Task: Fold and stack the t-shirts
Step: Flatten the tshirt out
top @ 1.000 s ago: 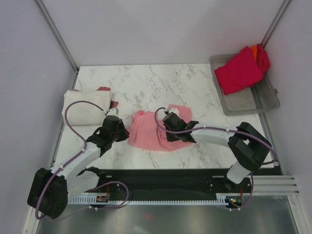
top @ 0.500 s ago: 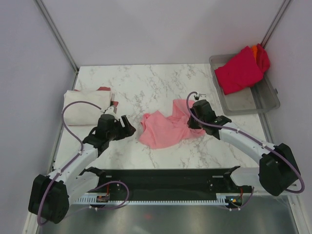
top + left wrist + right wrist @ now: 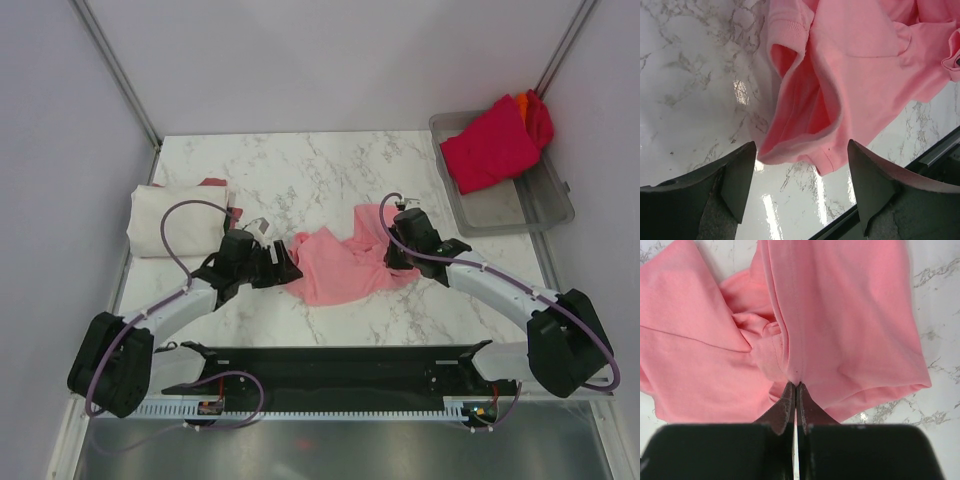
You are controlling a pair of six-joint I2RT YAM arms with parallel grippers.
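On the worktop the pink t-shirt is lying rumpled between the two arms. The left tool is hovering at its left edge, fingers standing wide apart over a curled hem, gripping nothing. The right tool is pinching a fold on the shirt's right side, jaws pressed together on the cloth. A folded cream t-shirt is sitting far left. A crimson t-shirt is draping over the grey tray at far right.

White left arm and right arm, black joints; purple cables loop behind the jaws, with dark wedge-shaped fingers.
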